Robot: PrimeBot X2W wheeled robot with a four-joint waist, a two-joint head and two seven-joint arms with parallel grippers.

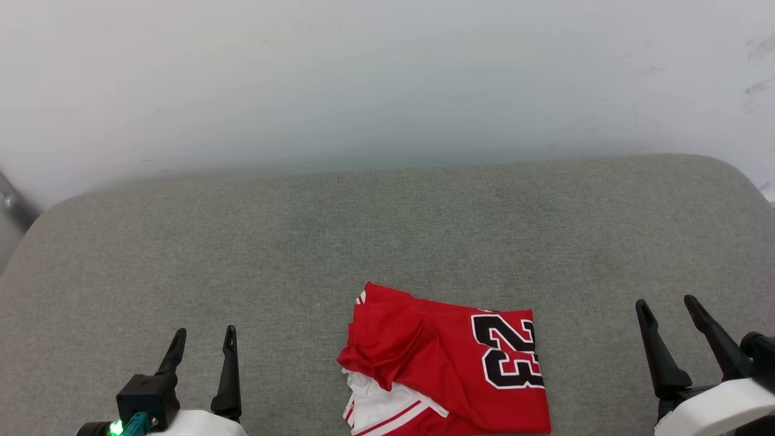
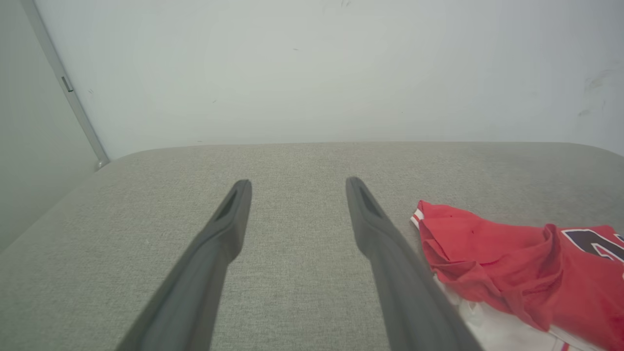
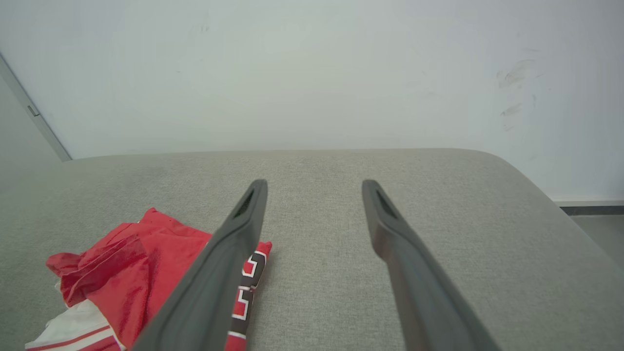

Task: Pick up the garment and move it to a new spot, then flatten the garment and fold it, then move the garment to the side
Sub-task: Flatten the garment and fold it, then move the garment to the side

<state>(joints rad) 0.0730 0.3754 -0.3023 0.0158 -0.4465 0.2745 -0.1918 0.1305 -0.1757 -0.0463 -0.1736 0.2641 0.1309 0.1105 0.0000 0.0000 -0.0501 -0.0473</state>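
Observation:
The garment [image 1: 436, 357], a bright red T-shirt with white sleeve parts and dark white-edged "23" lettering, lies loosely folded near the front edge of the grey cushioned surface [image 1: 387, 230]. My left gripper [image 1: 204, 339] stands open at the lower left, well to the left of the cloth, fingers empty. At the lower right my right gripper [image 1: 668, 307] is open too, apart from the garment's right edge. In the left wrist view the garment [image 2: 512, 258] lies right of my left gripper [image 2: 295, 187]. In the right wrist view the garment [image 3: 131, 273] lies left of my right gripper [image 3: 314, 187], partly behind one finger.
A pale wall [image 1: 387, 79] rises behind the cushioned surface. The surface's rounded corners show at the far left and far right, with floor [image 3: 599, 224] beyond the right edge. A metal strip [image 2: 68, 92] runs down the wall at the left.

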